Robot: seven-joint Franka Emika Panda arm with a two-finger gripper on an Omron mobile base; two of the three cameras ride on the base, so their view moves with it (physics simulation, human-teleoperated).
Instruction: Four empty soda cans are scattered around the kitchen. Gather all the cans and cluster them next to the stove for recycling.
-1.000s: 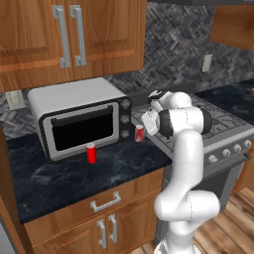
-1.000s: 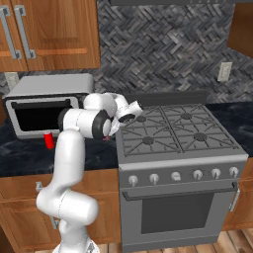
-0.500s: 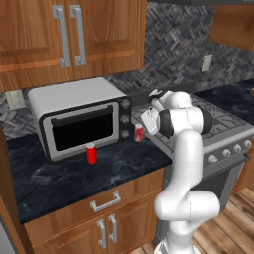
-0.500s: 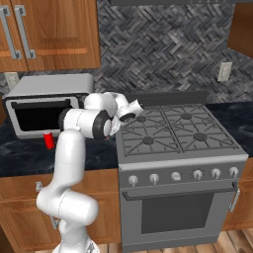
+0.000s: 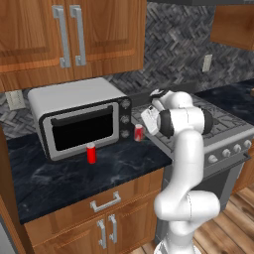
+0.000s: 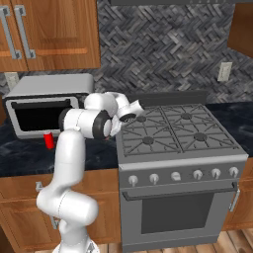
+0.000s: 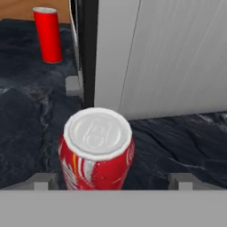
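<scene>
Plain red can (image 5: 91,153): upright on the black countertop (image 5: 59,178) in front of the silver oven appliance (image 5: 79,119), well left of the stove. Also seen in the hand view, far beyond the nearer can. Judged not yet gathered.
Silver oven appliance: on the counter under the wooden wall cabinets (image 5: 69,34); its side wall rises just behind the nearer can in the hand view.
Red-and-white can (image 7: 96,150): upright on the counter by the appliance's right front corner, just beside the stove's left edge. Judged placed, or very nearly so.
Gripper (image 7: 113,181): fingers spread wide, one tip (image 7: 42,181) showing on each side of the red-and-white can with a clear gap to it; nothing pinched. The can stands free between them.
Arm (image 5: 186,163): bent over the seam between counter and stove, hand low beside the can.
Stove (image 6: 178,138): silver gas range with dark grates and front knobs; no can on it.
Cans by the stove: one, as far as visible.
Cans left: the plain red one on this counter, plus two that cannot be located from here.
Progress, judged: early, about one of four.
</scene>
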